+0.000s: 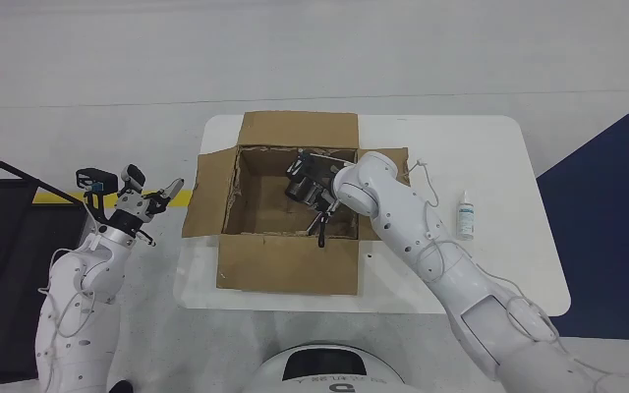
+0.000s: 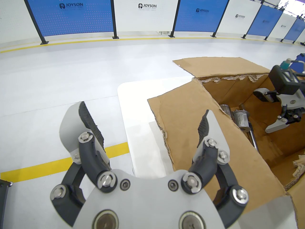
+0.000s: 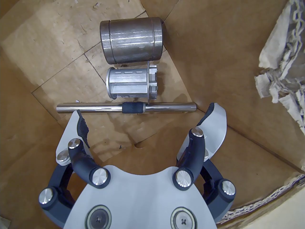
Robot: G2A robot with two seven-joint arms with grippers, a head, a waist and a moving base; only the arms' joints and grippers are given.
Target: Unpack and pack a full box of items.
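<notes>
Hovering inside the box point(image 1: 285, 265), the right gripper point(image 3: 145, 116) spread wide and empty just short of a thin rod point(image 3: 95, 108).
Polished, with a dark band at mid-length, the rod lies flat on the box floor just beside a ribbed sleeve point(image 3: 129, 84). Round, it could roll or slip from a pinch and knock the sleeve. Outside the box, the left gripper point(image 2: 144, 117) hangs open-handed, empty.

Open cardboard box point(image 1: 285, 265) w/ 3 metal parts point(image 3: 131, 84) lying inside.
</notes>
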